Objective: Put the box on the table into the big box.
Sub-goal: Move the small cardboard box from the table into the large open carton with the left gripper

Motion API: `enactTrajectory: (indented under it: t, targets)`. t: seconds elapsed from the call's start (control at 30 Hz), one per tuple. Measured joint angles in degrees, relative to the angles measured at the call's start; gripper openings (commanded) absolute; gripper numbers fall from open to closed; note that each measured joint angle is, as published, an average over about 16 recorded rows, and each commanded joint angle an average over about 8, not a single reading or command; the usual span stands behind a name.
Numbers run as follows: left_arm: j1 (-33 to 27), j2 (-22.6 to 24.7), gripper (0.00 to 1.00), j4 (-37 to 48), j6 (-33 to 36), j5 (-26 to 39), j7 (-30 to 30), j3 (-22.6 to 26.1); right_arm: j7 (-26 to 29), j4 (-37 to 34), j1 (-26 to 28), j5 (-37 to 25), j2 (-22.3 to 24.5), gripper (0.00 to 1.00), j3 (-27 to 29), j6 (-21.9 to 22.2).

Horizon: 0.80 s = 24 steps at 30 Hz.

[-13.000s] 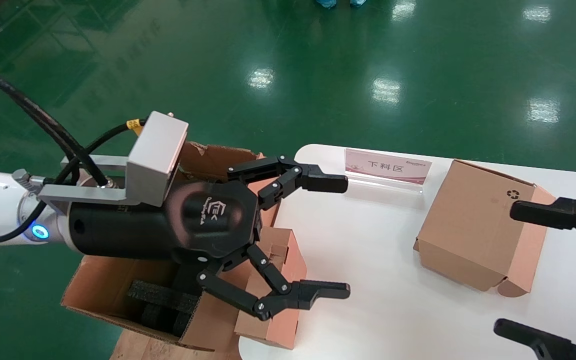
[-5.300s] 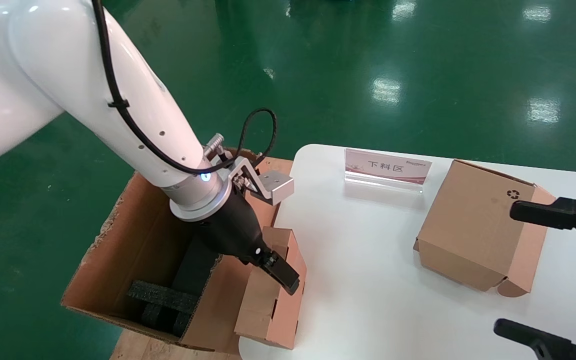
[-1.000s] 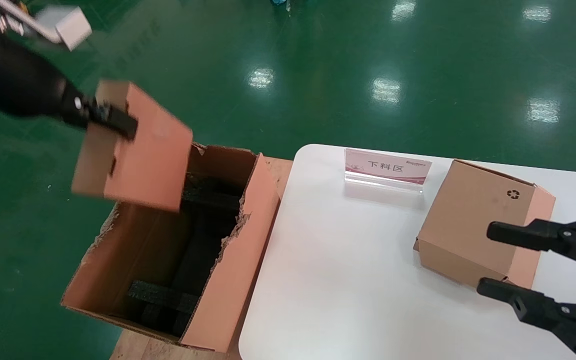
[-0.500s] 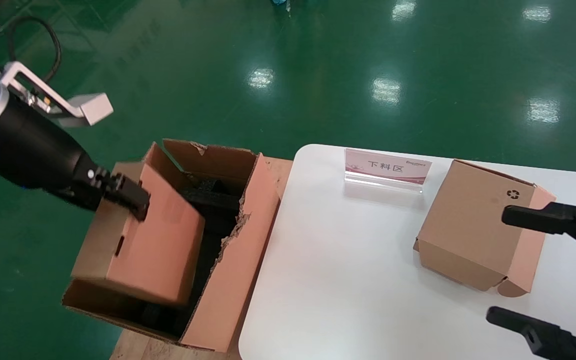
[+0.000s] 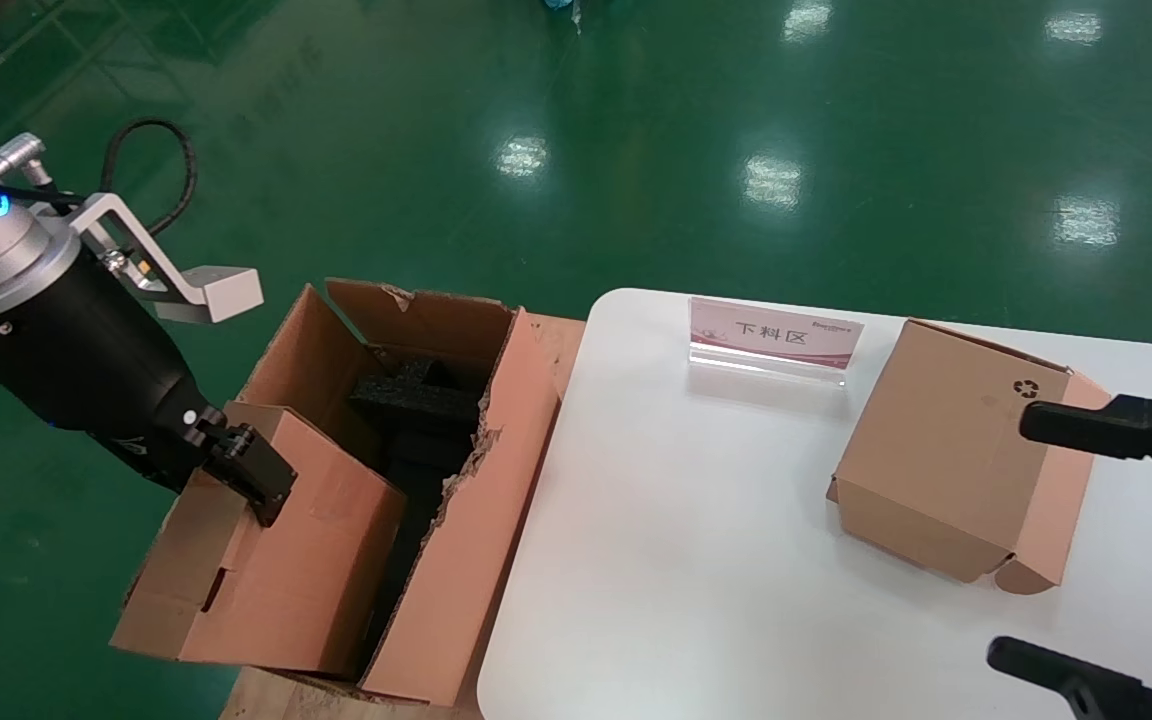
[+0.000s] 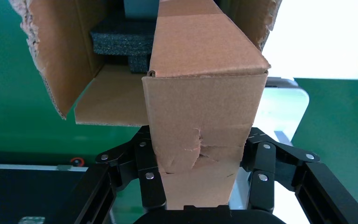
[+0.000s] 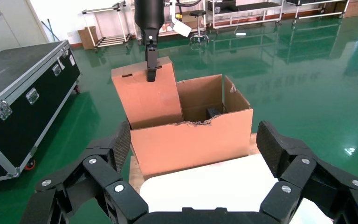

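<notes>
Gripping the box (image 5: pixel 276 560) by its upper edge, the left end effector (image 5: pixel 246 475) holds the plain brown cardboard box tilted inside the big box (image 5: pixel 466 540), a ragged-edged carton beside the smooth white counter (image 5: pixel 696 560). The left wrist view shows creased cardboard clamped between the fingers (image 6: pixel 144 163) and black foam (image 6: pixel 121 39) deeper in. The box's lower end is hidden behind the carton wall. The right end effector (image 7: pixel 196 158) hovers spread wide over the counter's right edge, cut off in the head view.

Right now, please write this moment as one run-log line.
left pincer: shut on box | box: partly inside big box, upper part above rim | right pincer: open, over table, idle
</notes>
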Motion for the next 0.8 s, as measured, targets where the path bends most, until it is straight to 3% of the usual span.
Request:
enactTrajectory:
  t: [0.4, 0.8]
  targets:
    - [3.2, 3.8, 0.0, 7.7, -1.9, -1.0, 7.1, 1.2, 0.0, 0.0, 0.0, 0.0, 0.0, 1.0, 0.0, 0.0]
    - [6.2, 6.0, 0.0, 13.1, -4.6, -0.1, 8.1, 0.9, 0.0, 0.0, 0.0, 0.0, 0.0, 1.0, 0.0, 0.0]
